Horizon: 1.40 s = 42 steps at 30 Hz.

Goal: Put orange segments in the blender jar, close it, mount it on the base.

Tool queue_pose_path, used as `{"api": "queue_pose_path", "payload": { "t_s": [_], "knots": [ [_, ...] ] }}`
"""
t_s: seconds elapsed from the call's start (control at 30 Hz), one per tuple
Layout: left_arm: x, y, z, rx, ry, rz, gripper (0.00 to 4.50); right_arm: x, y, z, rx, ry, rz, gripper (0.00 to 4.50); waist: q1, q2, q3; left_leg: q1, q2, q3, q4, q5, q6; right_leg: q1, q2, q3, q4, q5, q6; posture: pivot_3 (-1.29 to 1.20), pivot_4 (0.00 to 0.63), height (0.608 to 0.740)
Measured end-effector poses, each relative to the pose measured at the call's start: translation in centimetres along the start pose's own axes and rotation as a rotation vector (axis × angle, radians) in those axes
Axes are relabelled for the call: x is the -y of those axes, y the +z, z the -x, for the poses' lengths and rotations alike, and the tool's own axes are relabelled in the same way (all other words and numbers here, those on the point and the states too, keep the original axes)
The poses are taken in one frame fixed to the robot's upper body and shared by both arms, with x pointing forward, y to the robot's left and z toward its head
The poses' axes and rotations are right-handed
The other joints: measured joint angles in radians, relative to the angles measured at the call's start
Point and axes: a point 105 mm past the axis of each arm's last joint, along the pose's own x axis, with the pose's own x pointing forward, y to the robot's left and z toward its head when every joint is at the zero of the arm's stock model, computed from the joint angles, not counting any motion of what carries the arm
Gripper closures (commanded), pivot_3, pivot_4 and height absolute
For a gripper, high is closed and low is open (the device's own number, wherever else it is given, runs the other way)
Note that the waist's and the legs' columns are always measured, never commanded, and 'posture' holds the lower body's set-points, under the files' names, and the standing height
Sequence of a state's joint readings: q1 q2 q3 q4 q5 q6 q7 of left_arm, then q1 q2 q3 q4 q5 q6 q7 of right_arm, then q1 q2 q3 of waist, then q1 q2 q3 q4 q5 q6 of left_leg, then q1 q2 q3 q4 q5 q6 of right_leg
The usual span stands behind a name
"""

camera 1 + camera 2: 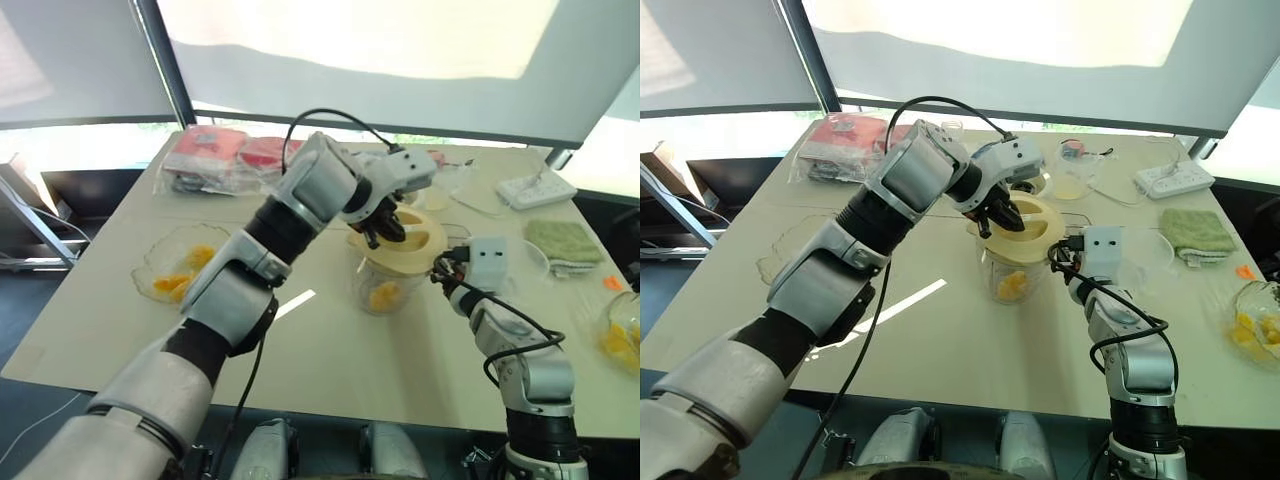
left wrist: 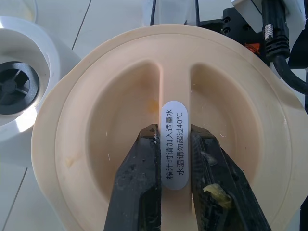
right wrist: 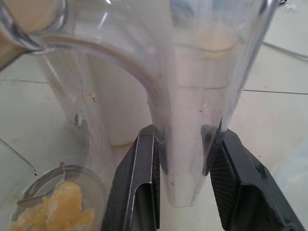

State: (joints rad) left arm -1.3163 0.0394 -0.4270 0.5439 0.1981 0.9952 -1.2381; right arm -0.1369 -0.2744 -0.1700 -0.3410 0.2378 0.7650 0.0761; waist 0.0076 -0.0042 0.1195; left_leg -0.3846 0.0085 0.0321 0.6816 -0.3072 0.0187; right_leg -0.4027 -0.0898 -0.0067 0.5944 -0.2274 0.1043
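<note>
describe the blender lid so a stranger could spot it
On the pale table, mid-way across, stands a clear plastic jar holding orange segments. The cream round lid sits on top, the left gripper pinching its central ridge with a white label.

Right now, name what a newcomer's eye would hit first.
At the centre of the table, the left claw pinches the ridge of the cream lid on top of the blender jar. The right claw grips the jar's handle, and orange segments lie in its bottom.
</note>
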Motion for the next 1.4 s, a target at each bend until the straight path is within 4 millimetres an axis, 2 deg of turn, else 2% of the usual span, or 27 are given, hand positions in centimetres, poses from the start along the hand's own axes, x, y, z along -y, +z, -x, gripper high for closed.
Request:
{"api": "queue_pose_path", "payload": {
  "t_s": [0.13,0.23,0.27,0.3,0.37,0.4,0.5,0.57,0.63,0.73,0.8,0.87,0.93,1.03,1.1,1.2,1.23,1.3,1.4],
  "knots": [
    [-0.1,0.4,0.3,0.035,0.009,-0.027,0.79,-0.4,0.3,0.1,0.014,0.018,0.007,3.65,-0.009,0.003,0.002,-0.005,0.000,0.000,0.000,0.001,0.002,-0.006,0.000,0.000,0.000,0.001,-0.002,0.00,0.150,0.740],
    [0.1,1.4,1.6,0.084,0.019,-0.086,0.79,-0.6,0.9,0.3,0.041,0.032,0.013,3.65,-0.018,0.007,0.011,-0.011,0.000,0.000,-0.001,0.002,0.003,-0.009,0.000,0.000,0.001,0.002,-0.002,0.00,0.150,0.740],
    [0.2,1.6,1.9,0.100,0.010,-0.075,0.79,-0.6,1.3,0.4,0.055,0.035,0.019,3.65,-0.018,0.009,0.015,-0.016,0.000,0.001,-0.001,0.002,0.003,-0.014,0.000,0.000,0.002,0.002,-0.003,0.00,0.150,0.740],
    [0.3,2.2,2.5,0.129,-0.004,-0.047,0.79,-0.5,1.7,0.6,0.071,0.035,0.027,3.65,-0.017,0.009,0.017,-0.027,-0.001,0.001,0.000,0.003,0.003,-0.026,0.000,0.000,0.005,0.003,-0.003,0.00,0.150,0.740],
    [0.2,4.5,5.7,0.246,-0.015,-0.004,0.79,-0.6,2.3,0.9,0.101,0.048,0.031,3.65,-0.017,0.008,0.024,-0.044,-0.003,0.003,0.003,0.006,-0.002,-0.046,0.001,0.000,0.016,0.005,0.002,0.00,0.150,0.740],
    [0.1,6.0,7.8,0.313,0.001,-0.018,0.79,-0.6,2.4,0.9,0.107,0.052,0.031,3.65,-0.018,0.007,0.026,-0.045,-0.004,0.004,0.003,0.007,-0.002,-0.048,0.003,0.000,0.019,0.005,0.003,0.00,0.150,0.740],
    [0.1,9.9,14.1,0.504,0.117,-0.108,0.79,-0.6,2.4,1.0,0.108,0.062,0.029,3.65,-0.018,0.007,0.029,-0.041,-0.005,0.003,0.000,0.005,0.000,-0.045,0.007,0.000,0.018,0.002,0.007,0.00,0.150,0.740],
    [-0.7,10.1,16.2,0.564,0.201,-0.111,0.79,-0.4,2.3,1.0,0.100,0.062,0.028,3.65,-0.018,0.007,0.030,-0.034,-0.005,0.002,0.000,0.004,0.002,-0.039,0.008,0.000,0.018,0.000,0.008,0.00,0.150,0.740],
    [-2.5,8.4,17.2,0.606,0.305,-0.078,0.79,-0.3,2.2,0.9,0.094,0.064,0.020,3.65,-0.017,0.008,0.036,-0.028,-0.005,0.001,0.000,0.004,0.002,-0.033,0.007,0.001,0.018,0.000,0.008,0.00,0.150,0.740],
    [-4.7,4.4,17.9,0.648,0.433,-0.017,0.79,0.5,2.3,1.1,0.084,0.055,-0.010,3.65,-0.018,0.007,0.046,-0.025,-0.005,0.001,0.002,0.006,-0.001,-0.030,0.007,0.002,0.019,0.000,0.004,0.00,0.150,0.740],
    [-5.2,1.3,17.8,0.652,0.450,0.042,0.79,1.5,2.8,1.6,0.079,0.042,-0.034,3.65,-0.018,0.006,0.052,-0.025,-0.005,0.002,0.002,0.007,-0.003,-0.030,0.007,0.003,0.020,0.002,0.007,0.00,0.150,0.740],
    [-4.6,-2.0,17.5,0.624,0.442,0.063,0.79,2.4,4.3,2.2,0.100,0.033,-0.084,3.65,-0.020,0.007,0.056,-0.025,-0.005,0.002,0.002,0.007,-0.003,-0.031,0.007,0.003,0.021,0.002,0.007,0.00,0.150,0.740],
    [-3.6,-4.6,16.8,0.587,0.410,0.074,0.79,2.8,6.8,2.8,0.155,0.046,-0.109,3.65,-0.023,0.008,0.058,-0.026,-0.005,0.002,0.001,0.008,-0.005,-0.032,0.007,0.003,0.022,0.002,0.007,0.00,0.150,0.740],
    [-1.7,-8.3,15.8,0.532,0.336,0.095,0.79,3.0,12.2,4.5,0.285,0.098,-0.120,3.65,-0.021,0.008,0.062,-0.026,-0.003,0.002,-0.001,0.008,-0.005,-0.034,0.008,0.002,0.022,0.002,0.007,0.00,0.150,0.740],
    [-0.6,-10.1,15.4,0.516,0.320,0.099,0.79,3.2,15.9,5.2,0.350,0.120,-0.112,3.65,-0.021,0.010,0.063,-0.026,-0.003,0.003,-0.001,0.008,-0.005,-0.034,0.007,0.003,0.023,0.002,0.006,0.00,0.150,0.740],
    [0.1,-11.9,14.4,0.506,0.320,0.112,0.79,4.6,21.4,6.8,0.461,0.084,-0.102,3.65,-0.013,0.007,0.064,-0.026,-0.004,0.001,0.000,0.008,-0.005,-0.032,0.007,0.001,0.022,0.001,0.002,0.00,0.150,0.740],
    [0.2,-12.5,14.2,0.502,0.330,0.119,0.79,4.8,22.6,6.8,0.473,0.081,-0.105,3.65,-0.014,0.007,0.064,-0.026,-0.004,0.002,0.000,0.008,-0.005,-0.031,0.007,0.001,0.020,0.001,0.001,0.00,0.150,0.740],
    [0.3,-13.4,13.5,0.492,0.342,0.127,0.79,5.0,23.7,6.2,0.458,0.075,-0.107,3.65,-0.017,0.007,0.063,-0.026,-0.004,0.003,0.001,0.008,-0.005,-0.030,0.007,0.001,0.019,0.001,0.000,0.00,0.150,0.740],
    [0.8,-14.2,12.3,0.478,0.348,0.125,0.79,4.9,23.9,3.7,0.379,0.079,-0.119,3.65,-0.021,0.007,0.064,-0.025,-0.005,0.005,0.001,0.008,-0.005,-0.030,0.006,0.003,0.019,0.001,0.001,0.00,0.150,0.740]
  ]
}}
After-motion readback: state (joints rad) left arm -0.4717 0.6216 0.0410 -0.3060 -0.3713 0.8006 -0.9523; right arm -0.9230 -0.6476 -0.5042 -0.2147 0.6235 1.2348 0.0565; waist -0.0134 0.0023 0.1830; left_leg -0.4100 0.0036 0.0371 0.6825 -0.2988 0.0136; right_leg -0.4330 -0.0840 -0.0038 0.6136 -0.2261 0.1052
